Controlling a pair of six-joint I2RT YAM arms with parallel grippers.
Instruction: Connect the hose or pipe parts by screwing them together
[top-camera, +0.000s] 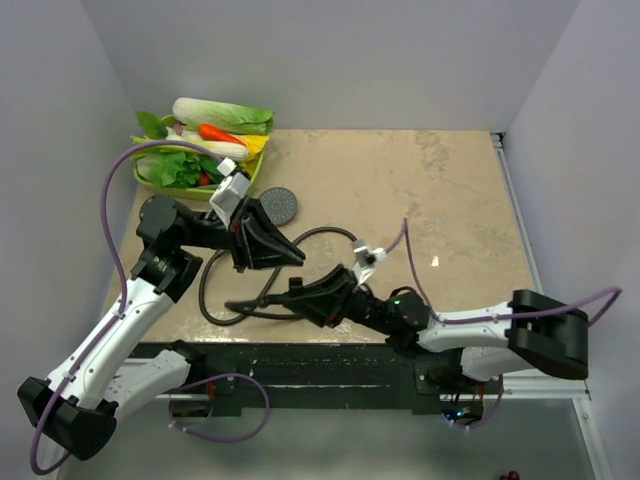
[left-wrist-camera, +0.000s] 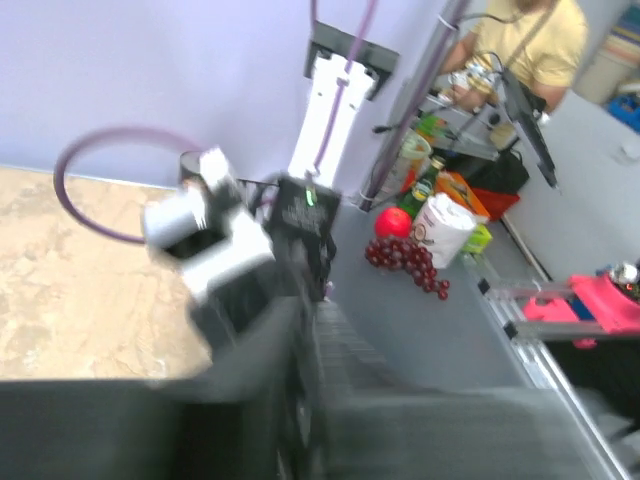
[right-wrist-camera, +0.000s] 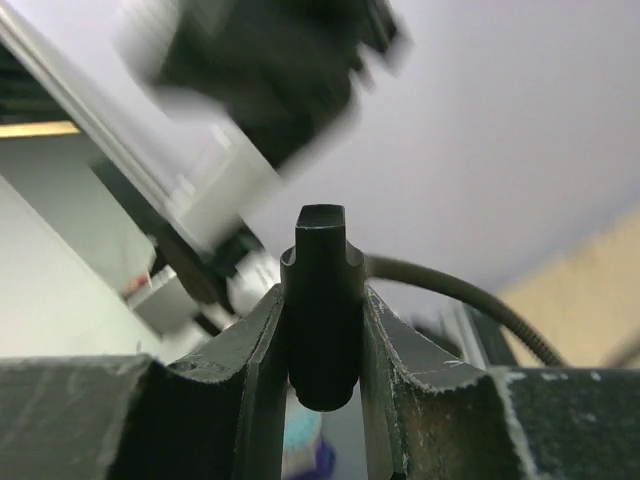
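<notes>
The right tool (right-wrist-camera: 322, 300) pinches the hose end nut (right-wrist-camera: 322, 250), and the hose (right-wrist-camera: 450, 290) trails off toward four o'clock. The left tool (top-camera: 290, 255) is empty. The shower head (top-camera: 280, 205) sits just at its twelve o'clock, mid-surface (top-camera: 450, 200).

No writing, label, brand or number can be read in any view.

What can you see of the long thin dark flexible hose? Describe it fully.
The long thin dark flexible hose looks grey-black. It lies in loose loops on the beige marbled table between both arms. Its dark end nut is clamped in the right end effector, poking out beyond it. The other end cannot be made out.
</notes>
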